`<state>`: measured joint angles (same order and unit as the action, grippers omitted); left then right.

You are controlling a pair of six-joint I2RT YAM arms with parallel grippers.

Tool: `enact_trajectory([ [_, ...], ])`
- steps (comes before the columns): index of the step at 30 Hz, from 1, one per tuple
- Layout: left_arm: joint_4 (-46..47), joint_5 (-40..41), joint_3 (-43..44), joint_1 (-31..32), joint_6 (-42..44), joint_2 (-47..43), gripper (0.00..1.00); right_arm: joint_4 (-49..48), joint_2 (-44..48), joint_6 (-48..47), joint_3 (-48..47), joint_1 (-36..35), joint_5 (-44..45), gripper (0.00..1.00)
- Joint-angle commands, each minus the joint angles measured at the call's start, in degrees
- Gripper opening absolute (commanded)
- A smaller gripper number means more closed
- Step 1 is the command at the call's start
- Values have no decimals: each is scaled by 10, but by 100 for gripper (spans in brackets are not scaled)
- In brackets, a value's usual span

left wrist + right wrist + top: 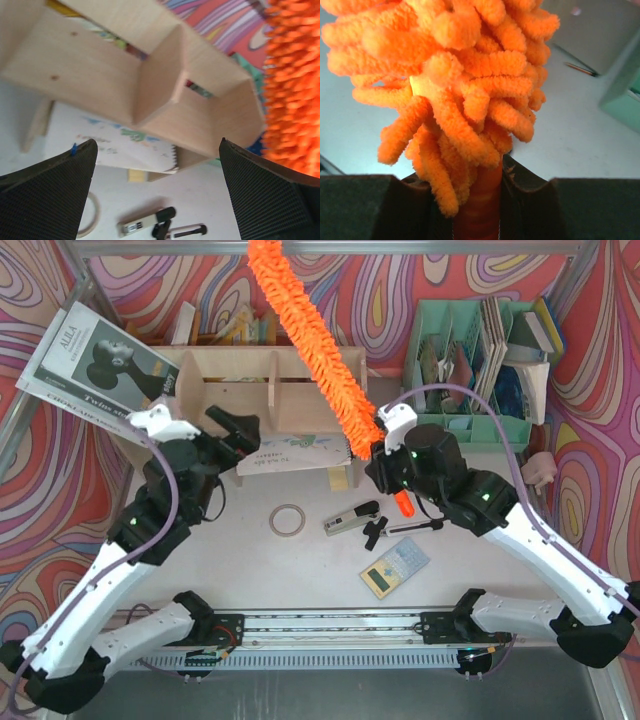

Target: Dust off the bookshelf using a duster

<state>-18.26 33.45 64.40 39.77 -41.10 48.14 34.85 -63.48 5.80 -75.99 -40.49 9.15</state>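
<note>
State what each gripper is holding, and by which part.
The right gripper is shut on the duster, gripping its stick handle just below the fluffy head. The left gripper is open and holds nothing.

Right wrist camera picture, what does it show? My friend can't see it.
The right tool grips the orange duster by its stick, and the fluffy head fills most of the picture. Behind it is a pale table.
</note>
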Motion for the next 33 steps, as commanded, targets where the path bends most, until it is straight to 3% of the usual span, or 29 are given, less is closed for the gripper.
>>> enact_trajectory([
  [1, 70, -72, 61, 13, 7, 54, 98, -134, 15, 1, 30, -4, -87, 0],
  [14, 160, -111, 152, 46, 10, 192, 98, -191, -34, -13, 64, -68, -61, 0],
  [18, 147, -92, 166, 47, -2, 218, 95, -206, -35, -22, 71, -94, -44, 0],
  [22, 140, -80, 168, 47, -11, 232, 75, -209, -35, -24, 73, -102, -28, 0],
  [28, 135, -31, 163, 47, -19, 238, 20, -221, -24, -23, 85, -105, -32, 0],
  [30, 128, -10, 162, 47, -29, 236, 3, -225, -19, -20, 90, -106, -33, 5],
  [33, 114, 36, 154, 47, -65, 226, 0, -234, -6, -16, 105, -106, -34, 16],
])
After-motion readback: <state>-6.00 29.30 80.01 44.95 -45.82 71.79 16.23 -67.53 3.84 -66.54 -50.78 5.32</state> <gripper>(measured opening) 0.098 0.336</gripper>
